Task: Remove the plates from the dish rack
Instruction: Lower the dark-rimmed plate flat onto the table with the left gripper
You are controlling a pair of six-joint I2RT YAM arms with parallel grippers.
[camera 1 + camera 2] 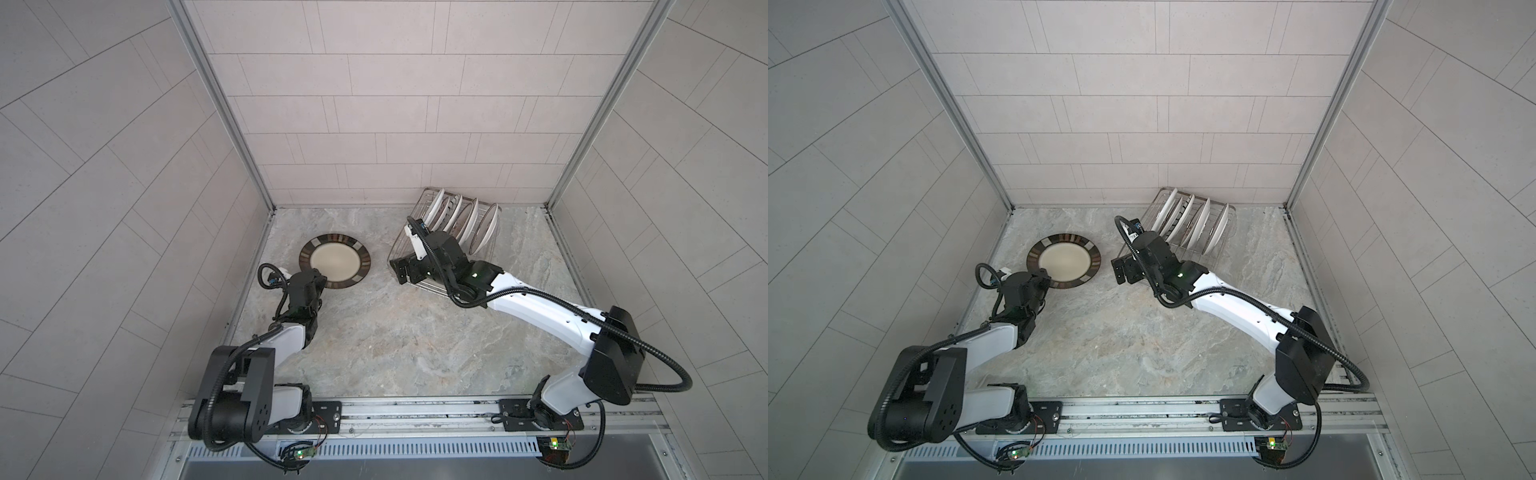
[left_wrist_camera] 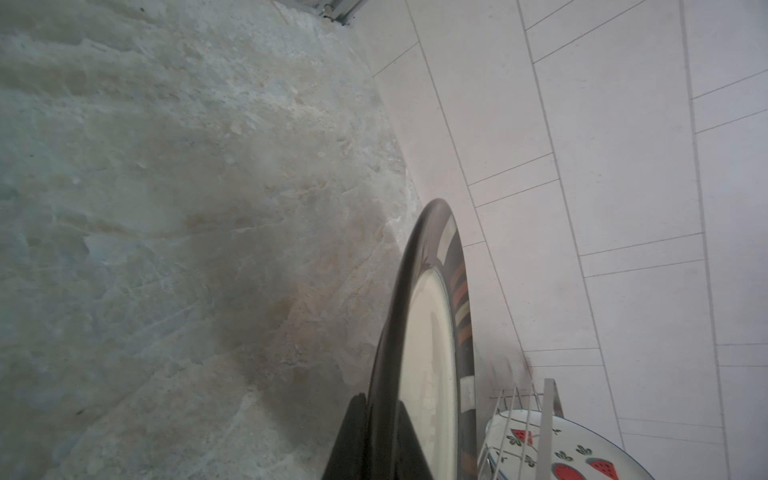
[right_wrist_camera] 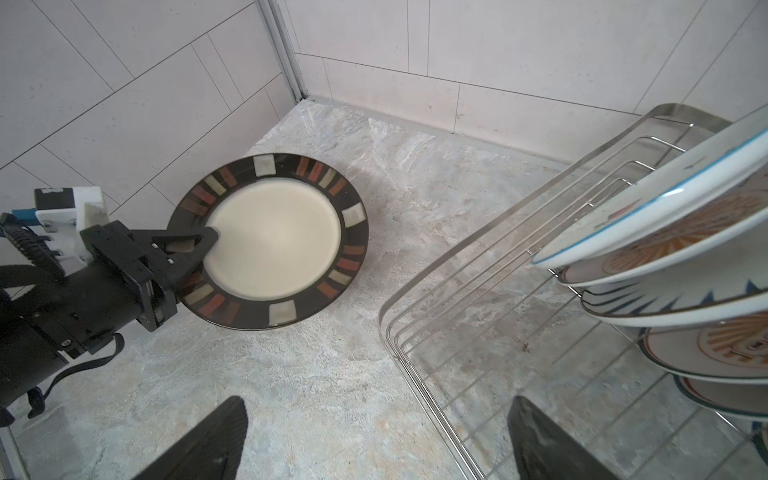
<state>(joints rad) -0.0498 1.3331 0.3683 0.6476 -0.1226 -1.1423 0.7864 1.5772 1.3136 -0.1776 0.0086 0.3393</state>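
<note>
Black arm shoulders (image 1: pixel 232 395) and the mounting rail (image 1: pixel 415 409) fill the near edge in both top views. Beyond them the left gripper (image 1: pixel 321 277) pinches the rim of the dark-rimmed plate (image 1: pixel 335 261), which lies level at the left of the stone table (image 1: pixel 374 345), well apart from the dish rack (image 1: pixel 430 191). Several white plates (image 1: pixel 465 224) stand on edge in the rack's far half. The right gripper (image 1: pixel 401 271) hovers at the rack's near left end, jaws spread and empty.

From the left wrist, black fingers (image 2: pixel 349 440) clamp the dark rim edge-on. Whether the plate touches the table cannot be told.

From the right wrist, a blue-edged plate (image 3: pixel 623 199) leans closest to the spread jaws.

These plates look like glazed ceramic: stiff, fairly heavy, slick and breakable. The best hold is probably the exposed upper rim, pinched squarely and lifted straight out of the tines.
</note>
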